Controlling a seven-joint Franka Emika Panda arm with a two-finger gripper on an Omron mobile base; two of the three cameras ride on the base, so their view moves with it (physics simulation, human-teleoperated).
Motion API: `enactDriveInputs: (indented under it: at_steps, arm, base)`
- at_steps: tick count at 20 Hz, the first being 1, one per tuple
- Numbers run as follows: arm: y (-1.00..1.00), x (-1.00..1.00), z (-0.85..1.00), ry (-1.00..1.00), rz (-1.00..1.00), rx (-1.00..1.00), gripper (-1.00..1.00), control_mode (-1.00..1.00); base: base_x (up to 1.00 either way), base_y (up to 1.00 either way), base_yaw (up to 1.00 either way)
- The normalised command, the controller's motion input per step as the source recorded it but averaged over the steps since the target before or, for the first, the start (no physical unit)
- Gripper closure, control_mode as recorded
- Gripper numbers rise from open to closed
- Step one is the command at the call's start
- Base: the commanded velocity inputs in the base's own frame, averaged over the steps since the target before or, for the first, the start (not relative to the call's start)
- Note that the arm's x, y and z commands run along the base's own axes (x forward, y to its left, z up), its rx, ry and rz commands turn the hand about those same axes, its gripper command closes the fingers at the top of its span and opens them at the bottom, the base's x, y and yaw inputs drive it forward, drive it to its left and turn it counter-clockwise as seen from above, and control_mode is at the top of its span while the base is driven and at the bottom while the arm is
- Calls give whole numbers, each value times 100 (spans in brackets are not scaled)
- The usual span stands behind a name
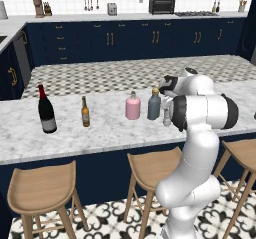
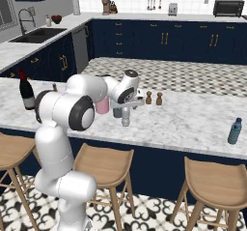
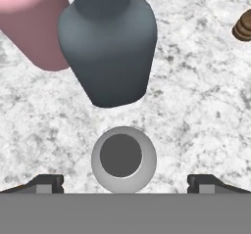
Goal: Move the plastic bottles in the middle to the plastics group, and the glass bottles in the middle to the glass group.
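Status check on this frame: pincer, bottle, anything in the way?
Pincer open, above the clear bottle. Nothing held. Blue bottle and pink bottle stand just beyond.

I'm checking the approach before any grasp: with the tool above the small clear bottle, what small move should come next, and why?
Probably a straight descent. The hand view looks down on the clear bottle, roughly centred between the open tool's fingertips, which still sit above it. The slate-blue bottle stands just behind, so lowering without drifting toward it seems safest before closing.

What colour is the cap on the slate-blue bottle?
Tan, on the slate-blue bottle; it shows best in the left base view.
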Motion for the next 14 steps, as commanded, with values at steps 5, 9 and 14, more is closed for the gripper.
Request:
enactDriveInputs:
  at_steps: [5, 9, 14]
  arm:
    - [0, 8, -9, 0, 2, 0, -100, -100]
    - [0, 11, -6, 0, 2, 0, -100, -100]
    - [0, 7, -7, 0, 2, 0, -100, -100]
  base:
    - [0, 0, 0]
    - [0, 0, 0]
    - [0, 0, 0]
